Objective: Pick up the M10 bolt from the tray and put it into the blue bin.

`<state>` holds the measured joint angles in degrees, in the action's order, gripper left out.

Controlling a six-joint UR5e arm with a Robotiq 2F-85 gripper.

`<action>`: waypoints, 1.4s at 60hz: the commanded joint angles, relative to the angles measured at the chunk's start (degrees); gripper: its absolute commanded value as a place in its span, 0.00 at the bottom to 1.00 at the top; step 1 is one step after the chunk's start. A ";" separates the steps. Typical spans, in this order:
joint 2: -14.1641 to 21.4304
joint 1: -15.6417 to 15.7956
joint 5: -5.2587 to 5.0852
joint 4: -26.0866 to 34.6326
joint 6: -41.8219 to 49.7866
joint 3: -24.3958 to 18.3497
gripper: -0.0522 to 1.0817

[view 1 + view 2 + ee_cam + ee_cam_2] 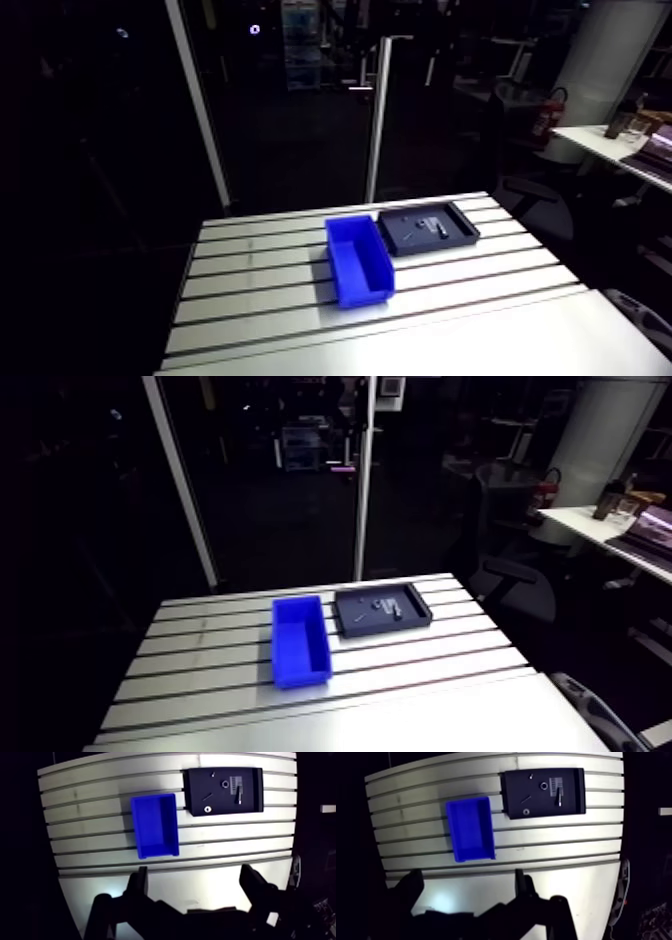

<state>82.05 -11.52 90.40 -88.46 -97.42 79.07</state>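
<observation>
Bolt lay in the tray, on the side away from the blue bin, with a ring close by. Claw hung high over the table, fingers wide apart, empty. Best approach, imo: come down straight over the bolt, fingers across the shank, clear of the ring.

The table, filling the lower half of the arm view, is pale metal with a soft, brushed-looking sheen and dark slots. At mid-frame the blue bin looks like smooth plastic, faintly glossy. The tray, just right of it, is matt black (its material is unclear). The bolt looks like dark metal, with a pale glint at one end.
</observation>
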 commanded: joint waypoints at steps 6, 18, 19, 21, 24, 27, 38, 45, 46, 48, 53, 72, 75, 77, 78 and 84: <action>0.18 0.00 0.26 -0.18 0.09 -0.54 0.05; 0.17 0.00 0.18 -0.26 0.09 -0.54 0.05; 0.17 0.00 0.17 -0.26 0.09 -0.54 0.05; 0.17 0.00 0.17 -0.26 0.09 -0.54 0.05; 0.17 0.00 0.17 -0.26 0.09 -0.54 0.05; 0.09 0.00 0.26 -0.26 0.09 -0.54 0.05; 0.08 0.00 0.26 -0.26 0.09 -0.45 0.05; 0.08 0.00 0.26 -0.26 0.09 -0.45 0.05; 0.08 0.00 0.26 -0.26 0.09 -0.53 0.05; 0.08 0.00 0.26 -0.26 0.09 -0.54 0.05; 0.08 0.00 0.26 -0.26 0.09 -0.54 0.05; 0.01 0.00 0.26 -0.26 0.09 -0.62 0.05; 0.00 0.00 0.34 -0.26 0.09 -0.63 0.05; 0.00 0.00 0.35 -0.26 0.09 -0.63 0.05; 0.00 0.00 0.35 -0.26 0.09 -0.63 0.05; 0.00 0.00 0.35 -0.26 0.09 -0.54 0.05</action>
<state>82.07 -11.52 90.70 -88.72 -97.34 78.48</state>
